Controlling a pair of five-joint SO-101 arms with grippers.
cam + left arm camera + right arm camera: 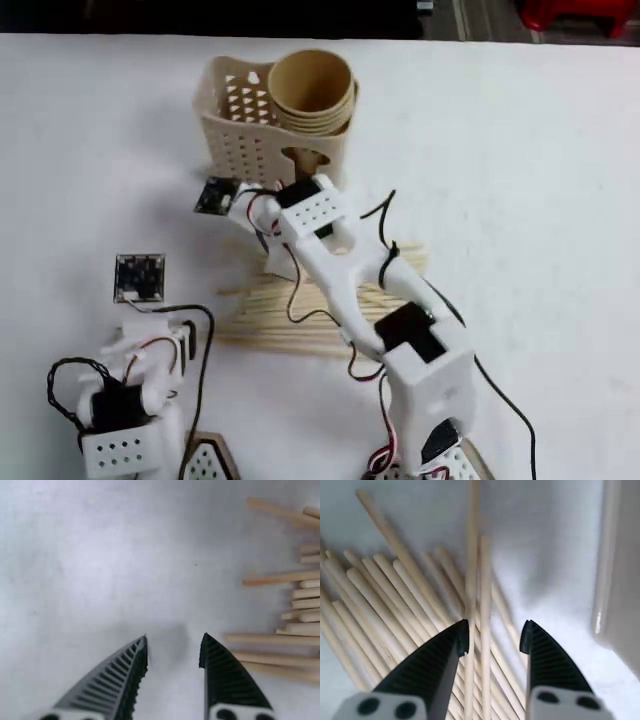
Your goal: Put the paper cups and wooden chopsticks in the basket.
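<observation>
The right gripper (494,630) is held apart over piled wooden chopsticks (385,592) — a crooked pinch could see sticks spilled beside the basket (240,150); the left gripper (173,647) is likewise apart.

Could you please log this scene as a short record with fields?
Basket: cream perforated plastic basket, at the table's far side
Cups: stacked tan paper cups, inside the basket
Chopsticks: pale wooden chopsticks, piled on the white table
Left arm: jaws open over bare table beside the pile
Right arm: jaws open over chopsticks, near the basket
</observation>
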